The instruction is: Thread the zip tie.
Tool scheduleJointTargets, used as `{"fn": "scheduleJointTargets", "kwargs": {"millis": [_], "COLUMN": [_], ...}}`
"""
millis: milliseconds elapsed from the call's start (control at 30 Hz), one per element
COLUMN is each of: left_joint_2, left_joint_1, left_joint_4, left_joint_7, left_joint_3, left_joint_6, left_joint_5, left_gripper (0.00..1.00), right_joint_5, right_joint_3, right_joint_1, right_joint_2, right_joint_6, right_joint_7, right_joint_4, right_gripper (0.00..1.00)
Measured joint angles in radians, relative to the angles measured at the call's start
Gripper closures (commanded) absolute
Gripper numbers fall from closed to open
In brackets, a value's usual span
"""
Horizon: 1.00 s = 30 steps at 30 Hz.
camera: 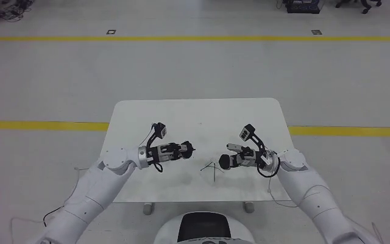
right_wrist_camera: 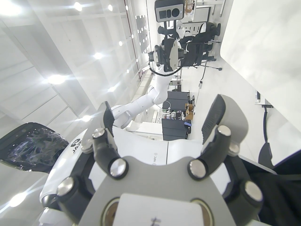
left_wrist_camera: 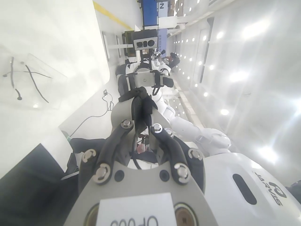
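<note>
I found the zip tie lying flat on the white table, in the gap between my two grippers, nearer the right one and toward the table's near edge. It showed as thin black strands crossed over one another, and I could not tell how many ties made them up. One strand had its long axis running roughly from the far side toward the robot. Another lay slantwise across it, more side to side. In the left wrist view, one strand ended in a small knob.

The left gripper hung over the table a little apart from the strands, pointing across toward the other arm. Its fingers were pressed together, and I saw a small black thing caught between them. The right gripper sat just beside the strands with its jaws spread wide and nothing in them.

The table had rounded corners. It stood on a pale grey floor crossed by two yellow lines.
</note>
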Motion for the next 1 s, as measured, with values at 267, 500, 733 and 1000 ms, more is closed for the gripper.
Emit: {"fn": "scheduleJointTargets", "kwargs": {"millis": [267,500,733,1000], "left_joint_2": [0.017,0.017,0.017,0.017], "left_joint_1": [0.029,0.028,0.028,0.028], "left_joint_4": [-0.013,-0.013,-0.013,-0.013], "left_joint_7": [-0.02,-0.019,-0.019,-0.019], "left_joint_3": [-0.054,-0.054,-0.054,-0.054], "left_joint_6": [-0.01,-0.01,-0.01,-0.01], "left_joint_5": [-0.007,-0.006,-0.006,-0.006], "left_gripper": [1.0,1.0,1.0,1.0], "right_joint_5": [0.0,-0.245,-0.571,-0.631], "right_joint_3": [0.0,-0.034,-0.123,-0.158], "right_joint_1": [0.0,0.053,0.119,0.126], "right_joint_2": [0.0,0.01,0.009,0.006], "right_joint_6": [0.0,-0.049,0.034,0.084], "right_joint_7": [0.0,0.0,-0.039,-0.045], "right_joint_4": [0.0,-0.085,-0.153,-0.156], "right_gripper": [0.0,0.0,0.0,0.0]}}
